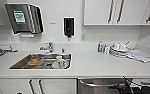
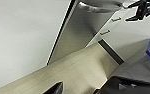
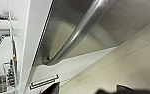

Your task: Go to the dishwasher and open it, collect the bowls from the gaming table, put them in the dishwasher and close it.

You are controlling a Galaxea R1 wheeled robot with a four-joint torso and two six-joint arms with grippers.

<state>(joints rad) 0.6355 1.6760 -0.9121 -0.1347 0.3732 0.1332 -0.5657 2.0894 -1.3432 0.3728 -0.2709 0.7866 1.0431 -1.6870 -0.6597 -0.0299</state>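
Right tool (image 1: 127, 86), dark and jointed, sits at the lower right of the head view, at the bar handle (image 1: 101, 84) of the brushed-steel dashwasher's neighbour-free front, the dishwasher (image 1: 101, 88); whether it grips, I cannot tell. Going left to right along the white bench (image 1: 91, 63): a steel sink (image 1: 21, 63) with dishes, a tap (image 1: 49, 47), small bottles (image 1: 100, 47), stacked crockery (image 1: 118, 50). On the wall hang a towel dispenser (image 1: 23, 18), its green label unreadable, and a dark soap dispenser (image 1: 69, 26).

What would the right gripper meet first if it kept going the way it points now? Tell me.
Most likely the dishwasher's bar handle, looming directly ahead of the right gripper in the right wrist view, with the dishwasher front behind it. Depth is unclear, so the gap left is uncertain.
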